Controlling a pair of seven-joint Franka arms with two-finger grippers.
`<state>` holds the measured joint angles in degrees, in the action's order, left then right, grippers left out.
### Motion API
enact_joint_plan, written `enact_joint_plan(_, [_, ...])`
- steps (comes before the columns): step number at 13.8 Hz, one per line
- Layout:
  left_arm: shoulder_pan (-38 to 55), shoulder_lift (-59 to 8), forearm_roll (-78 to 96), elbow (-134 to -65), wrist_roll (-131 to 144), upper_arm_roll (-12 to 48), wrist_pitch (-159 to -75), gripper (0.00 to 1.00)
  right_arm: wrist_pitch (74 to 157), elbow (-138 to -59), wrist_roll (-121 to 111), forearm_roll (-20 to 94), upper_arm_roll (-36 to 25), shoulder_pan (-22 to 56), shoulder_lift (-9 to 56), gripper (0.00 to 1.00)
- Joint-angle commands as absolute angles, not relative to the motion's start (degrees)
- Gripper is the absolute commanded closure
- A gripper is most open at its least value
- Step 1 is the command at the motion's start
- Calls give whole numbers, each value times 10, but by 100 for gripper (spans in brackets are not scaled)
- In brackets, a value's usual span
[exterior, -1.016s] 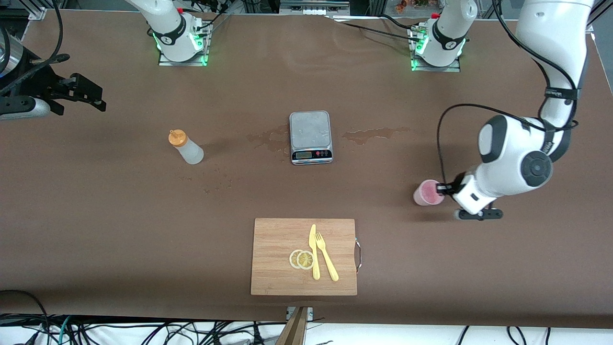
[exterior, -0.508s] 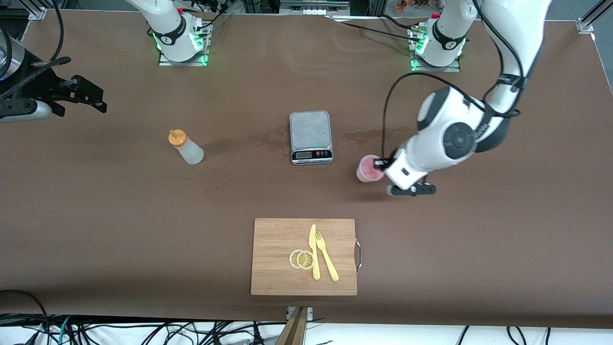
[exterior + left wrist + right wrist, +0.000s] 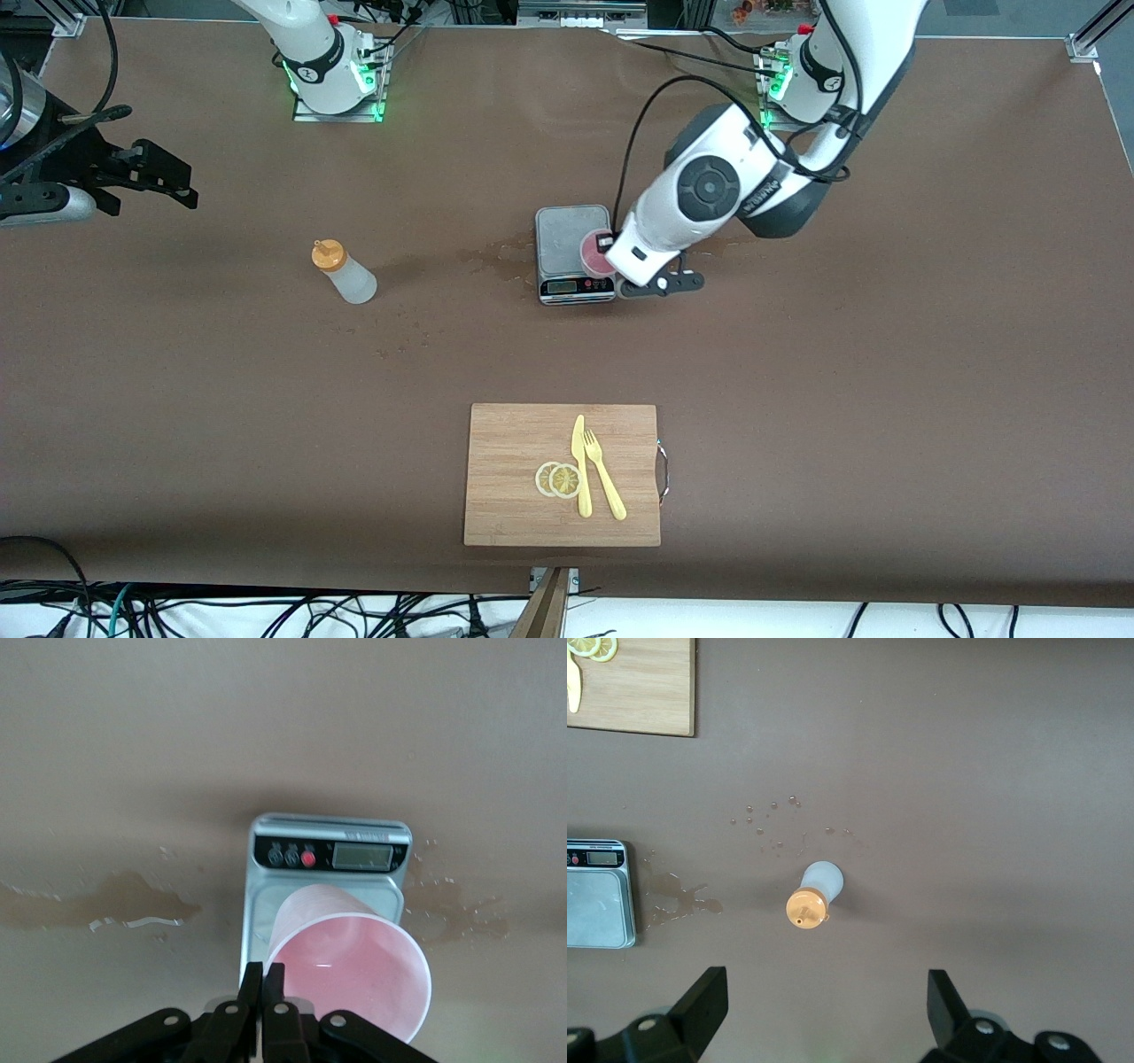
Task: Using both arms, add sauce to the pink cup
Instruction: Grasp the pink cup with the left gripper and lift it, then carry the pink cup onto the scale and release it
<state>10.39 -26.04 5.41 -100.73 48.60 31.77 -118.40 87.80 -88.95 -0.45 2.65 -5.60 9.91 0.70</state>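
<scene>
The pink cup (image 3: 594,254) hangs over the plate of the steel scale (image 3: 567,232), slightly tilted. My left gripper (image 3: 608,245) is shut on its rim, one finger inside the wall and one outside. The left wrist view shows the cup (image 3: 354,979) beside the pinched fingertips of my left gripper (image 3: 264,973), with the scale (image 3: 354,853) underneath. The sauce bottle (image 3: 344,272), whitish with an orange cap, stands on the table toward the right arm's end. My right gripper (image 3: 177,182) hovers open near that end. In its wrist view the bottle (image 3: 815,895) lies ahead of my right gripper (image 3: 827,997).
A wooden cutting board (image 3: 514,443) with two lemon slices (image 3: 558,479), a yellow knife (image 3: 580,465) and a fork (image 3: 604,483) lies nearer to the front camera than the scale. Wet stains (image 3: 691,249) mark the table at both sides of the scale.
My left arm has carried the pink cup from the left arm's end of the table to over the scale. The right arm and the bottle have not moved.
</scene>
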Motion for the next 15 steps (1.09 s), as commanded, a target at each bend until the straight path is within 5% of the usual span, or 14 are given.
enact_joint_plan(1, [125, -240, 50, -1057, 548, 328, -1233, 100, 875, -878, -6, 34, -57, 96, 11, 0])
enact_joint_plan(14, [160, -259, -40, -1129, 684, 344, -1357, 100, 874, -878, -16, 25, -59, 87, 18, 0])
enact_joint_plan(15, [159, -260, -40, -1129, 684, 342, -1357, 85, 868, -879, -34, 25, -59, 87, 18, 0])
